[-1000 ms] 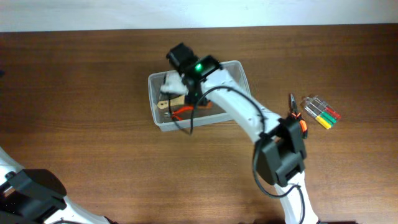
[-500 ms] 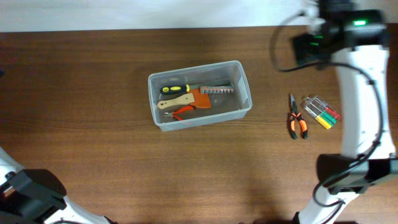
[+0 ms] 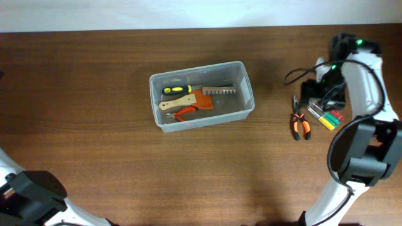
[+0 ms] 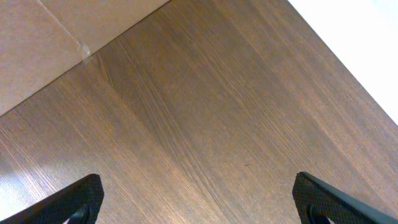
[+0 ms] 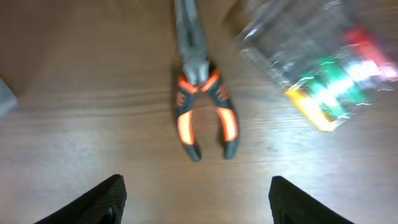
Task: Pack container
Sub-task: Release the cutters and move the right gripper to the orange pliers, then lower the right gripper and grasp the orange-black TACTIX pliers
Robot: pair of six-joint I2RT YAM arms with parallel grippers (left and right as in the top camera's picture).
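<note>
Brown wood-grain table [image 3: 94,81] fills nearly the whole overhead frame, with a strip of white wall along the top edge. The left wrist view shows the same wood, a paler tan surface in its upper left corner and white in its upper right.

There is one container [image 3: 246,88], a clear tub at the middle of the overhead frame. It holds several tools whose exact count is hard to tell. They include a yellow-and-black handle [image 3: 174,90], a wooden handle [image 3: 176,102] and a small red-handled tool [image 3: 184,112].

Outside it lie one pair of orange-and-black pliers [image 5: 202,118] and one clear pack [image 5: 311,62] with red, green and yellow pieces inside, blurred in the wrist view.

Two arms are present. The right gripper [image 5: 196,186] hangs over the pliers at the right of the overhead frame, fingers spread wide and holding nothing. The container sits well to its left, apart from it. The left gripper [image 4: 196,180] is also spread over bare wood.
</note>
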